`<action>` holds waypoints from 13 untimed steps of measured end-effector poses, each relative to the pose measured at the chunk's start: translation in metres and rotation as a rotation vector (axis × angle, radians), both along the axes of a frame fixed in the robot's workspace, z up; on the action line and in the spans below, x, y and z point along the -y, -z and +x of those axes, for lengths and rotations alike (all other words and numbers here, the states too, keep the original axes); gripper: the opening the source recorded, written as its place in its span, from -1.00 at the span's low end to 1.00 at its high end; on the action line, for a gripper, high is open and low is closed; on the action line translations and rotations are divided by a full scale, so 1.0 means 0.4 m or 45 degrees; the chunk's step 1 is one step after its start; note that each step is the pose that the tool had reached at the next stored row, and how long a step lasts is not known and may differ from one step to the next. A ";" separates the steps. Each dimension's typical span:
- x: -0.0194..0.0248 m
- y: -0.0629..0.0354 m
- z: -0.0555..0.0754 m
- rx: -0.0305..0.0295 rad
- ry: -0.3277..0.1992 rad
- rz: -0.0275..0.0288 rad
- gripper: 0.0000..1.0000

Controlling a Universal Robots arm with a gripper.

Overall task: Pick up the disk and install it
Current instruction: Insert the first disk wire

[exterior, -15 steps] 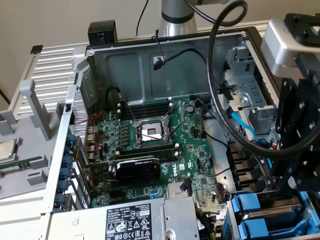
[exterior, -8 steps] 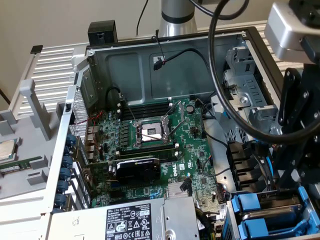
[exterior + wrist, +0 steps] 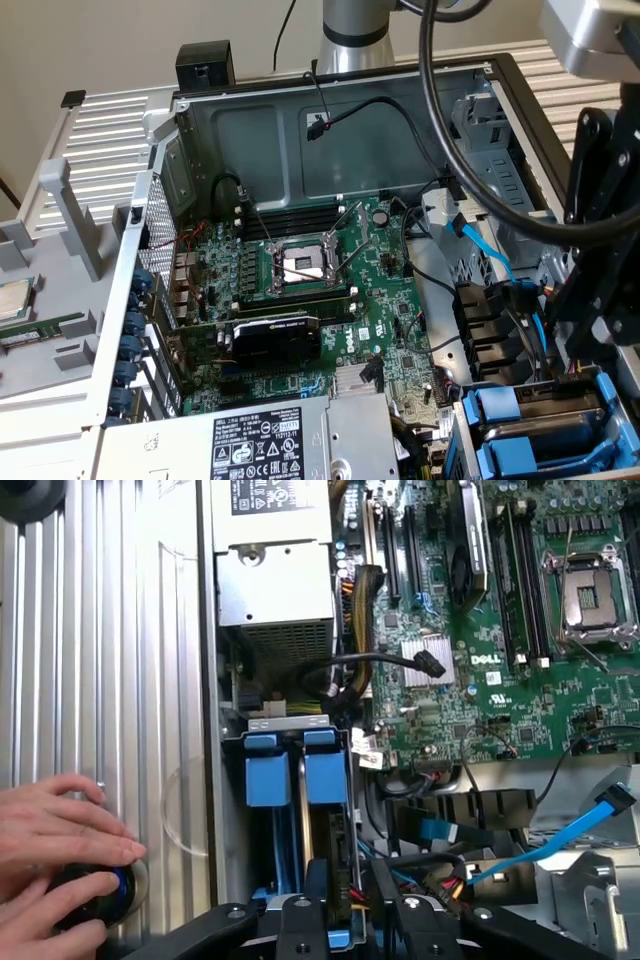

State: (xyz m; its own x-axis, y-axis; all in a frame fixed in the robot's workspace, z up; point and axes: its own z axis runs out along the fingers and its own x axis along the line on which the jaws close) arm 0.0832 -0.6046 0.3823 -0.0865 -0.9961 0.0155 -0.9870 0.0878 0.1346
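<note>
Here the pincer (image 3: 340, 905) sits directly over the disk (image 3: 338, 850), bay-seated.

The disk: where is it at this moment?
In the wrist view, the disk stands on edge in the drive cage, beside the two blue carrier tabs and directly in front of the gripper.

The open computer case (image 3: 400, 120) is matt grey sheet metal, smooth on its inner wall. Beneath it, the ribbed light-grey surface (image 3: 110, 630) looks like brushed metal with a dull sheen. The green circuit board (image 3: 390, 300) has a slightly glossy lacquered face. The blue carrier frames (image 3: 295, 775) appear to be smooth, satin plastic. The grey power-supply box (image 3: 275, 580) is bare metal with a perforated grille and a printed paper label. The black end effector (image 3: 340, 920) seems matt, possibly plastic.
</note>
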 end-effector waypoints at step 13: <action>0.000 -0.002 0.000 0.0000 0.000 0.0001 -0.38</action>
State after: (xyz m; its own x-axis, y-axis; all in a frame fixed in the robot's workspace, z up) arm 0.0832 -0.6047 0.3830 -0.0866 -0.9961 0.0154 -0.9870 0.0879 0.1346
